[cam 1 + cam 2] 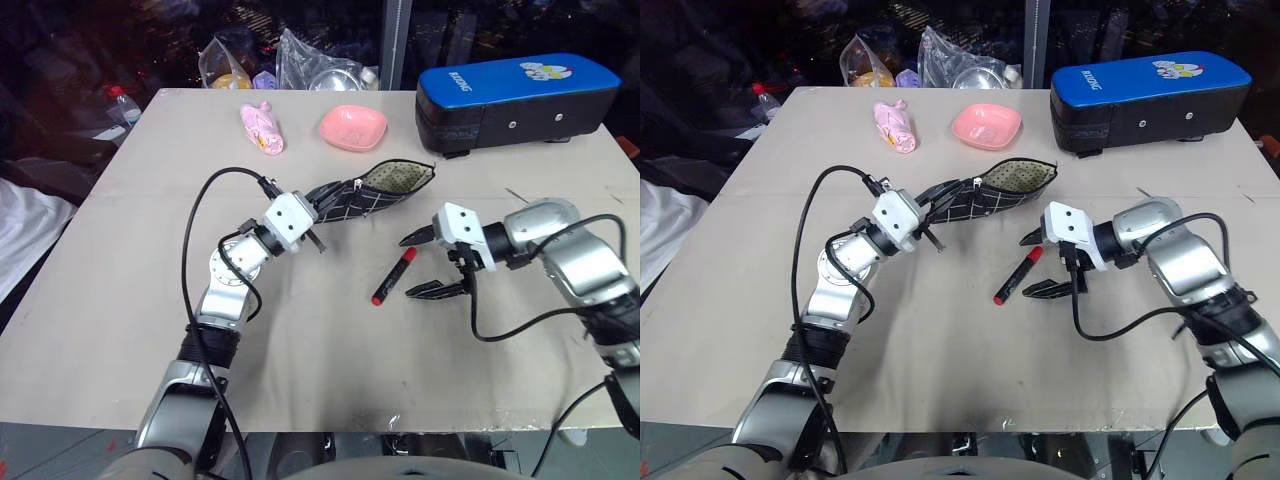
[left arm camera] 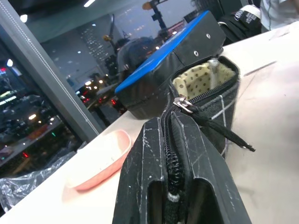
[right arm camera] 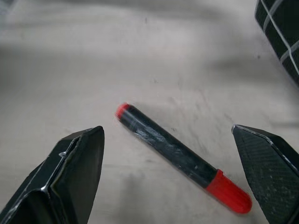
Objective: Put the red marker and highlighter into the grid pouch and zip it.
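The grid pouch (image 1: 372, 193) lies near the middle of the table (image 1: 120, 300), its zipper partly undone so that the far end gapes and shows the light dotted lining. The left gripper (image 1: 312, 221) is pressed together on the pouch's closed end, pinching the fabric on either side of the zipper line — in the left wrist view the two black fingers (image 2: 145, 186) clamp the seam, with the zipper pull (image 2: 186, 105) lying just past them and the open mouth beyond. The red marker (image 1: 393, 276) lies flat on the table just in front of the pouch, apart from it, slanted with one end toward the pouch's mouth. The right gripper (image 1: 425, 265) hangs beside the marker with its jaws spread wide and nothing between them but air; in the right wrist view the marker (image 3: 182, 158) lies on the bare tabletop between the two fingertips (image 3: 79, 158), touching neither, with a corner of the pouch at the edge. At the far side of the table stand a big blue-and-black hard case (image 1: 515, 98), a pink bowl (image 1: 353, 127) and a small pink wrapped object (image 1: 262, 128) — all well apart from the pouch. Clear plastic bags (image 1: 300, 62) sit at the table's far edge. I cannot make out the highlighter.
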Tool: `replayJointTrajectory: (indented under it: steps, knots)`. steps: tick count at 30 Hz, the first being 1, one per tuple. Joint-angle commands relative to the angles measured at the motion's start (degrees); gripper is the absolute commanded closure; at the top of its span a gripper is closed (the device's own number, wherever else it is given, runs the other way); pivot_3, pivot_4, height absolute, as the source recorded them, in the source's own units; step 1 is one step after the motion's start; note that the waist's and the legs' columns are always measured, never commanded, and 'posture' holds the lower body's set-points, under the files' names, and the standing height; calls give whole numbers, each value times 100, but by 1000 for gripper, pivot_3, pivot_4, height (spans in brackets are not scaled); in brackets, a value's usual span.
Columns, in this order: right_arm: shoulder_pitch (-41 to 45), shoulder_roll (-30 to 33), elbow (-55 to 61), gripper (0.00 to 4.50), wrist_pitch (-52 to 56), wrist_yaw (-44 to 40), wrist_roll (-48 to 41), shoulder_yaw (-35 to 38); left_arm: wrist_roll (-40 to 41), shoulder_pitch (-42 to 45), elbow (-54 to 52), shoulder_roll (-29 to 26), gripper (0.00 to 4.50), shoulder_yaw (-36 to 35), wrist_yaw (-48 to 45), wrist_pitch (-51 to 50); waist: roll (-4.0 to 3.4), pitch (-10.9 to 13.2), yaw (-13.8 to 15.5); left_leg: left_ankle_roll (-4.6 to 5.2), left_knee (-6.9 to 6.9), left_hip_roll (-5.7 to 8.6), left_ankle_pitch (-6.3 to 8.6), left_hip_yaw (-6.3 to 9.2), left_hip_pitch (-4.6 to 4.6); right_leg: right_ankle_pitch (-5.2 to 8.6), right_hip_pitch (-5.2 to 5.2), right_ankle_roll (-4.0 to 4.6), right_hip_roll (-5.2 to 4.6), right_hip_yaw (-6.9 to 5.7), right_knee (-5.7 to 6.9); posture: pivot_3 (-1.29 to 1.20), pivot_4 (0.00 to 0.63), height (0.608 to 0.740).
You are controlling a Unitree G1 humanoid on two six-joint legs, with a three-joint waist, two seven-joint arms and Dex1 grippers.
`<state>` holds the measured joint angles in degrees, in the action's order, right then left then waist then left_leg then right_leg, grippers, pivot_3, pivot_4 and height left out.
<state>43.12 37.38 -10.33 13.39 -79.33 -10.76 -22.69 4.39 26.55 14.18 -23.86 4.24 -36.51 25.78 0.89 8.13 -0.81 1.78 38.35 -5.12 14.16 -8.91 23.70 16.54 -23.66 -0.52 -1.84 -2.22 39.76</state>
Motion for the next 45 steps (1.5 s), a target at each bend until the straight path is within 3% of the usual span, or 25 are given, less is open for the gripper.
replayJointTrajectory:
  steps: [1,8,9,10,13,19,27,31,38,45]
  knots:
    - [492,-344,-1163,79,-1034,-303,468,-223,82,-69,-312,-187,4500,-225,0,-43,0,0,1,0,0,0,0,0,0,0,0,0,0,-1,0,0,150,740]
    - [1227,-864,-3186,79,-2338,-625,1310,-651,16,-202,-459,-260,4500,-249,62,-104,-2,3,23,0,0,-3,0,-17,2,0,-2,0,-5,-6,0,0,150,740]
    - [1257,-872,-3300,578,-2402,-711,1355,-654,12,-213,-486,-259,4500,-248,67,-117,-3,3,26,0,0,-4,0,-18,3,0,-2,0,-6,-7,0,0,150,740]
    - [1275,-882,-3363,771,-2392,-793,1359,-633,9,-222,-510,-258,4500,-247,71,-132,-3,3,24,0,0,-4,0,-19,3,0,-1,0,-7,-7,0,0,150,740]
    - [1256,-835,-3273,2147,-2007,-1121,1293,-568,-2,-244,-575,-260,4500,-246,84,-188,-3,3,25,0,4,-6,0,-19,2,0,-1,0,-9,-6,5,0,150,740]
    - [955,-273,-2290,4193,-776,-1252,984,-609,-13,-222,-661,-175,4500,-151,67,-256,-3,3,56,0,5,-8,0,-11,4,0,0,0,-14,-7,5,0,150,740]
    - [266,500,550,4254,676,-405,250,820,-62,-184,-719,45,4500,140,-27,-229,-23,15,24,0,2,-6,1,0,6,0,-4,0,-12,-1,6,0,150,740]
    - [427,635,1240,4254,1039,372,188,1460,-80,-63,-586,159,4500,255,-83,-148,-23,15,6,0,2,-3,1,0,0,0,-3,0,-7,-2,7,0,150,740]
    - [719,955,870,4254,133,1247,1117,1325,-127,153,-286,333,4500,444,-231,90,-23,16,27,1,0,1,1,-5,3,0,-3,0,-8,-2,0,0,150,740]
    - [836,1134,360,4254,-998,1073,1622,962,-179,193,-271,453,4500,527,-234,164,-23,16,12,0,0,1,1,-14,2,0,-4,-1,-7,1,1,0,150,740]
